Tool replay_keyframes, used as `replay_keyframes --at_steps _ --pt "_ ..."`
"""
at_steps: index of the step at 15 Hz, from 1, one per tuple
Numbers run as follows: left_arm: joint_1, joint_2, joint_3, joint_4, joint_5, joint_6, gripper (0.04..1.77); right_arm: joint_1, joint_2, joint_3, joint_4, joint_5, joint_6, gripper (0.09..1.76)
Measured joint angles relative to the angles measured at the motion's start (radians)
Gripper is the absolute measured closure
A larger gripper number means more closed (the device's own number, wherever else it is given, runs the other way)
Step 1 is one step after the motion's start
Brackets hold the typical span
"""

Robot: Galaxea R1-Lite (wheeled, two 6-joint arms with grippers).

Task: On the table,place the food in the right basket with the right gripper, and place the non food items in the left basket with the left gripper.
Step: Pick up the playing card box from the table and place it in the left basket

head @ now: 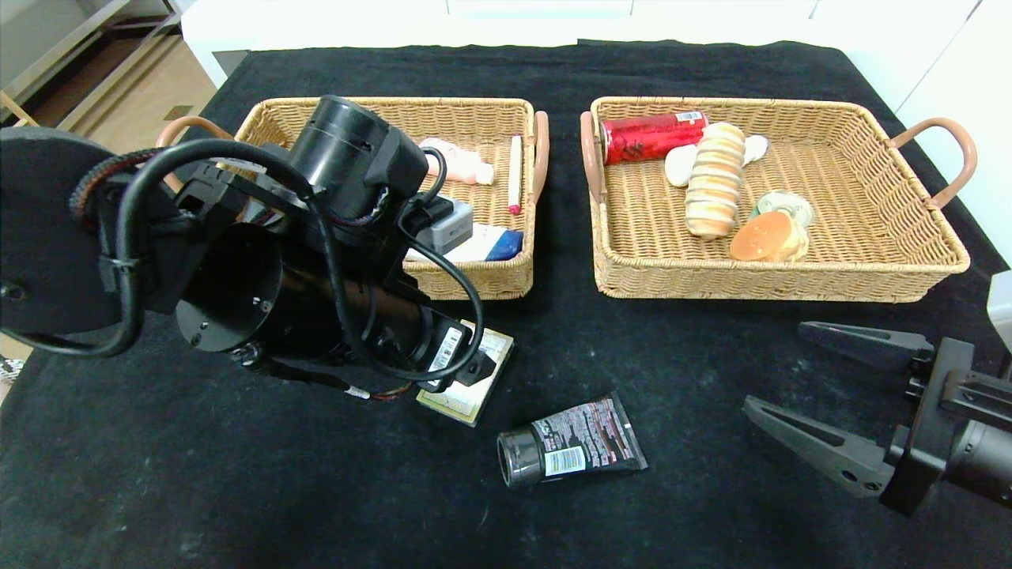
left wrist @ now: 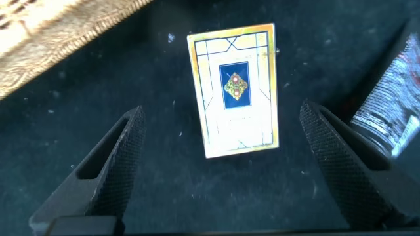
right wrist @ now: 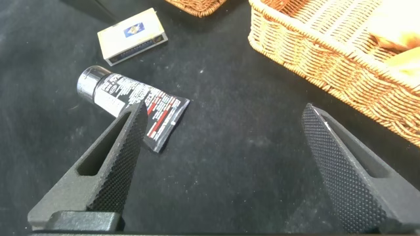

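left gripper (left wrist: 220,164) poised directly above a small flat rectangular card box with a yellow border and blue centre emblem (left wrist: 235,90), jaws spread wide, one textured black finger (left wrist: 115,164) on either side of the box and clear of it, nothing held. box flat on the black cloth-covered table (head: 711,474), partly hidden under the left wrist in the head view (head: 466,379). beyond the left gripper, the left wicker basket with brown handles (head: 474,280), just past the box, holding a pale pink bottle (head: 458,164), a slim white and pink pen-like stick (head: 515,172), a grey box (head: 451,227) and a white and blue packet (head: 494,243). off to the left gripper's right, near the box but apart from it, a black squeeze tube with a grey cap and printed label (head: 571,450), lying on its side on the cloth.

right gripper (head: 798,379) low over the cloth at the right near edge, jaws fully apart, empty. ahead of it and to its left, the tube (right wrist: 131,101), with the card box (right wrist: 131,36) farther on. ahead of it and just to its right, the right wicker basket (head: 791,280), holding a red can on its side (head: 652,136), a long layered cream-and-tan pastry roll (head: 715,180), a round bun (head: 763,237), two pale white oval pieces (head: 680,164) and a small round pale green item (head: 784,205).
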Motion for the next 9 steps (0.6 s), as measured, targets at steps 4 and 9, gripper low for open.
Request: replay_keyframes --at_steps 4,9 --pt "-0.017 0.043 -0.005 -0.009 0.053 -0.011 0.11 0.000 0.000 0.000 0.000 0.000 0.000 0.14" --pt "-0.031 0.082 -0.007 -0.035 0.055 -0.021 0.10 -0.001 0.000 -0.001 0.000 0.000 0.000 0.14"
